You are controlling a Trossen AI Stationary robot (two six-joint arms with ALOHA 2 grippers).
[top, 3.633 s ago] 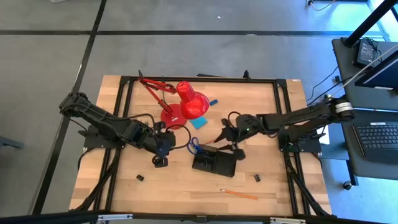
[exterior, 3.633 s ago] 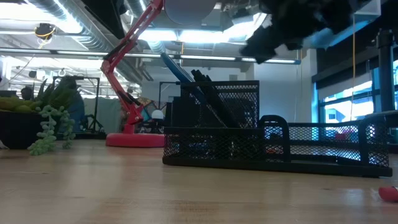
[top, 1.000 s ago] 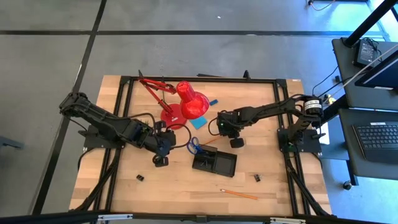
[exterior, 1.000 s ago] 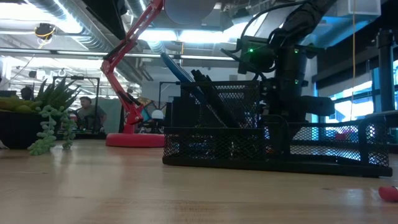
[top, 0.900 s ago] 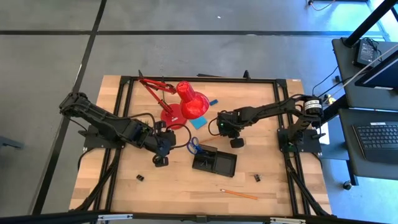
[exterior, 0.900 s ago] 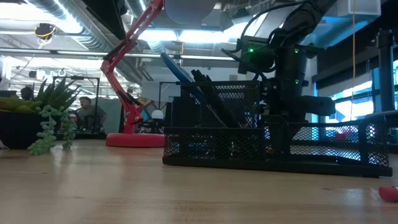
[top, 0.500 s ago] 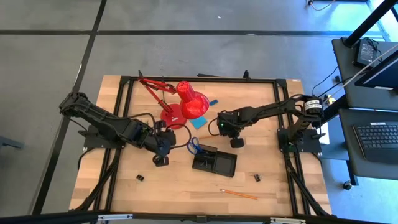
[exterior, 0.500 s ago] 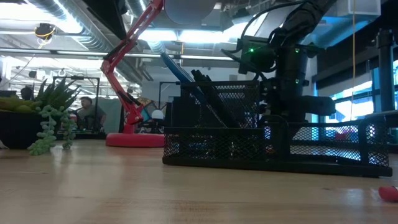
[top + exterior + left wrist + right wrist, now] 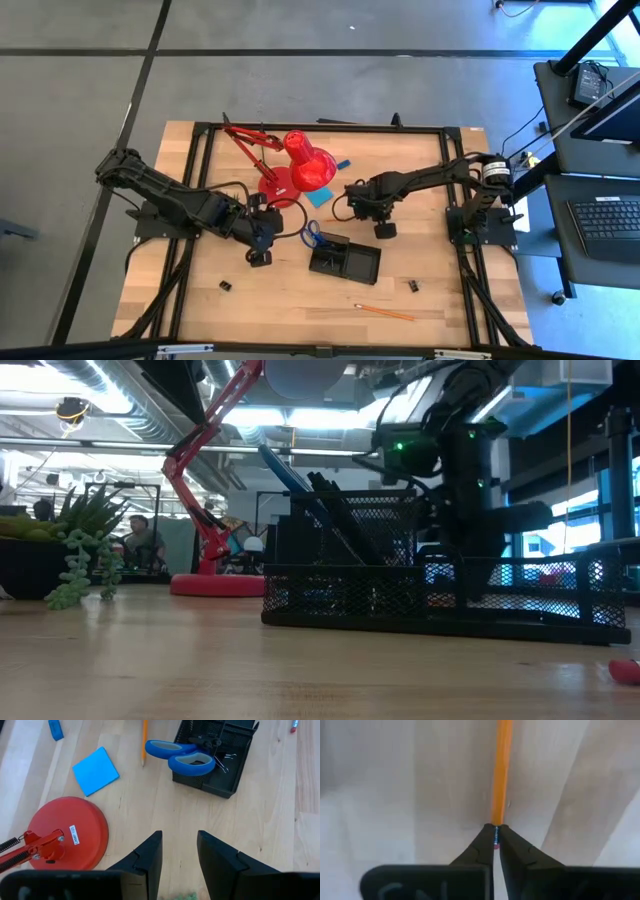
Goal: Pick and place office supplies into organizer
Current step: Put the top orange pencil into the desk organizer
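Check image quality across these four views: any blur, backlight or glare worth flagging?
High view: even light, sharp. Low view: bright ceiling lights backlight the organizer and arm into near silhouettes. Left wrist view: crisp on scissors and note pad. Right wrist view: pale, washed-out wood, soft focus; orange pencil lying just beyond the right gripper.
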